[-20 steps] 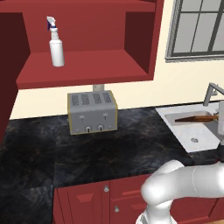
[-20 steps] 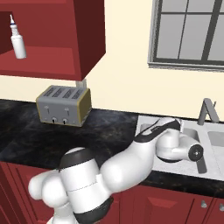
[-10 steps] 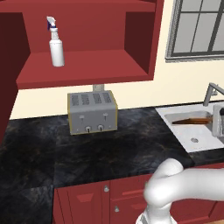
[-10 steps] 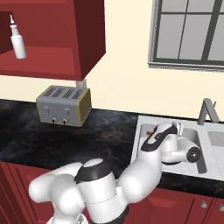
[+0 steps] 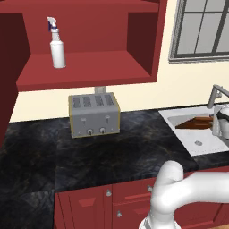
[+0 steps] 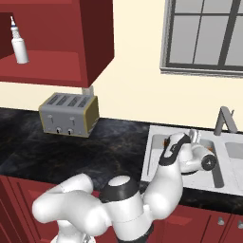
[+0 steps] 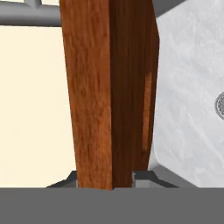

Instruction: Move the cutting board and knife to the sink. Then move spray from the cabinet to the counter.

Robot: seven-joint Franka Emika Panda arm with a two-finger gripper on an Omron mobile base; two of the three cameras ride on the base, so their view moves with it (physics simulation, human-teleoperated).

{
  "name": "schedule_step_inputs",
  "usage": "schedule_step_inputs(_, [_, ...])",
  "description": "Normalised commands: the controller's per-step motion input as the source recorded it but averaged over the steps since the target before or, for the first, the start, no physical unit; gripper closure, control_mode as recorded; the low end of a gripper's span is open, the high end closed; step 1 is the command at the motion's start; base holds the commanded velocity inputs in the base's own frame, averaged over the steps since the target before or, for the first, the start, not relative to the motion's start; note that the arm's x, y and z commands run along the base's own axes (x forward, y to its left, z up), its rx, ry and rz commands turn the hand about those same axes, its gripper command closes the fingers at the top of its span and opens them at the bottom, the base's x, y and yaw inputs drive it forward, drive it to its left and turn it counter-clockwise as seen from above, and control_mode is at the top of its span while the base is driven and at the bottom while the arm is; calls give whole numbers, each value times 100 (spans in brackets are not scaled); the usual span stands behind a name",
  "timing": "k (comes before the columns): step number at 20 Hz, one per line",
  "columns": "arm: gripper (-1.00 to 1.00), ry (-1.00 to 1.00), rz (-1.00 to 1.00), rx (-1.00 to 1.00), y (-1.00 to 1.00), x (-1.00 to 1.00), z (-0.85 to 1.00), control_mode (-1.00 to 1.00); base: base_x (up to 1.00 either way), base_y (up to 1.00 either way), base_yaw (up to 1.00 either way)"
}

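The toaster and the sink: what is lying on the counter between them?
Nothing: between the toaster and the sink, the left base view shows bare black counter. The right base view agrees.

The tabletop point(image 5: 112, 152) shows black stone with faint grey-brown veining. The cabinet point(image 5: 89, 71) is dark red, and so are the base doors point(image 5: 89, 208) below. On the shelf, the spray point(image 5: 57, 44) is white with a dark blue collar. The toaster point(image 5: 94, 114) is grey metal with a yellowish edge. The sink point(image 6: 159, 142) reads white, faintly mottled up close, its faucet point(image 6: 223, 121) grey. The board point(image 7: 109, 87) shows streaky reddish-brown wood beside a darker brown band. The wall point(image 6: 137, 85) is pale cream, the window frame point(image 6: 204, 71) grey.
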Motion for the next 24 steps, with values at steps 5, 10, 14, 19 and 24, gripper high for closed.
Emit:
schedule_step_inputs(5, [100,3,-4,0,0,49,-39,-100,0,0,0])
schedule_step_inputs(10, [-100,3,-3,0,-3,23,-38,-100,0,0,0])
schedule_step_inputs(14, [-100,0,-3,0,-27,-45,-35,-100,0,0,0])
schedule_step_inputs(19, [-100,0,-5,0,-20,-69,-37,-100,0,0,0])
schedule_step_inputs(24, [-100,0,-9,0,0,-12,-22,-100,0,0,0])
